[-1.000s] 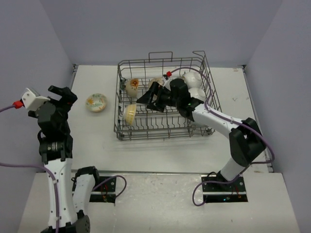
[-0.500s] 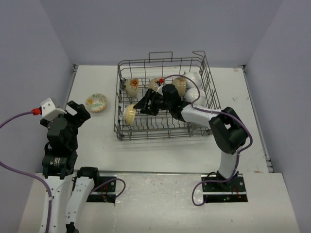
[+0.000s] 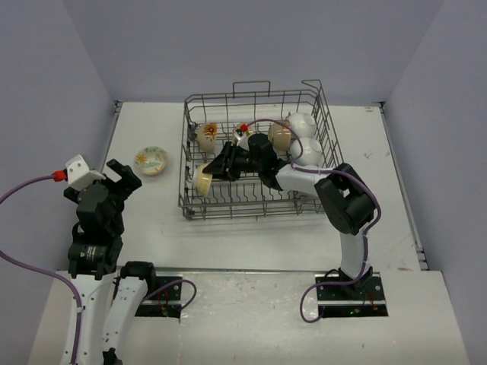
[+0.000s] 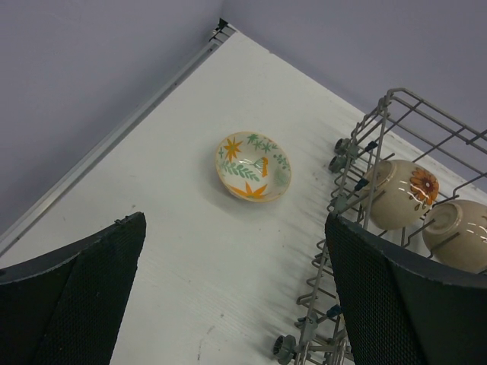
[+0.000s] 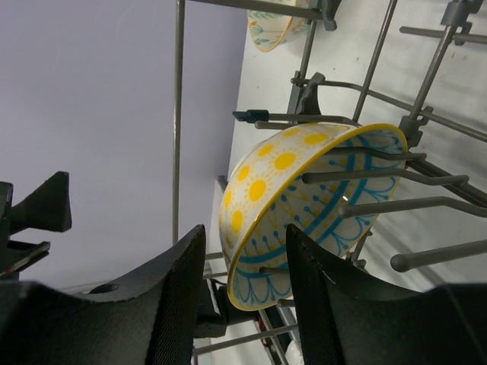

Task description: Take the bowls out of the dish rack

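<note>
A: Yellow dots and teal bands mark the bowl (image 5: 266, 190) we are reaching for. It stands on edge between the tines of the dish rack (image 3: 259, 201), by the left wall.
B: And our right gripper (image 5: 245, 236)?
A: Its fingers straddle that bowl's lower rim, one on each side, partly drawn together. We cannot tell whether they pinch it.
B: Our left gripper (image 4: 234, 251)?
A: It is spread wide, holding nothing, raised left of the rack. Below it, a floral bowl (image 4: 253, 167) sits upright on the table (image 4: 175, 251).
B: What else do we see racked?
A: Two cream bowls (image 4: 401, 194) toward the far left, and two white bowls (image 3: 303, 123) at the far right.
</note>
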Motion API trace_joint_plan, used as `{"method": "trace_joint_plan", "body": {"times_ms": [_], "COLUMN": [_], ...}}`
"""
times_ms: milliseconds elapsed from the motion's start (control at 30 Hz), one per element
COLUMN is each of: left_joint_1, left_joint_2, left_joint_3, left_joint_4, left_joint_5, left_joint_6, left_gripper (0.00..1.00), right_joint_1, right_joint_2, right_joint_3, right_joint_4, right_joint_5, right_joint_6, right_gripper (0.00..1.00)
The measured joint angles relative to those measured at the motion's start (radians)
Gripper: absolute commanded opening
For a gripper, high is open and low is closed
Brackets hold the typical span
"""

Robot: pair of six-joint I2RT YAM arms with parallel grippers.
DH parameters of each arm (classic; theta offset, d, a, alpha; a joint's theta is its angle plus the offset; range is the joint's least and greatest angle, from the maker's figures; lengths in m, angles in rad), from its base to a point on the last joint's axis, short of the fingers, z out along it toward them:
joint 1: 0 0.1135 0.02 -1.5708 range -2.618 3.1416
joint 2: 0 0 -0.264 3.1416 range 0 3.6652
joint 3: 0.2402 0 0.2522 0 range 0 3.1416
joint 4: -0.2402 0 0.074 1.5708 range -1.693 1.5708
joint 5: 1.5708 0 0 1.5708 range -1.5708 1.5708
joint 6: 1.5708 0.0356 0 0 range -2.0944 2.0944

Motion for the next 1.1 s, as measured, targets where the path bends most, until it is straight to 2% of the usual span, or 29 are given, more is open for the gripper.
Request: {"method": "trace_joint_plan", "body": {"times_ms": [267, 400, 833, 933, 1100], "left_joint_1": [-0.006, -0.006, -0.013, -0.015, -0.019], "left_joint_2": [-0.002, -0.008, -0.013, -0.013, -0.013], "left_joint_3": [-0.002, -0.002, -0.002, -0.002, -0.002], "left_joint_4": [0.000, 0.000, 0.000, 0.000, 0.000], "left_joint_5": [0.000, 0.000, -0.005, -0.008, -0.011], "left_joint_6": [0.001, 0.005, 0.006, 0.007, 0.006], "left_gripper": [1.00, 1.00, 1.00, 1.00, 1.00], "right_joint_1": [0.003, 0.003, 0.003, 0.004, 0.003], "right_joint_2": [0.040, 0.051, 0.100, 0.109, 0.119], "right_joint_3": [0.005, 0.008, 0.009, 0.009, 0.007], "right_joint_4": [0.071, 0.124, 0.236, 0.265, 0.293], "right_joint_5": [-0.052, -0.076, -0.125, -0.141, -0.149], "right_joint_6": [0.053, 0.082, 0.168, 0.199, 0.229], "right_gripper": [0.43, 0.30, 0.12, 0.01, 0.00]}}
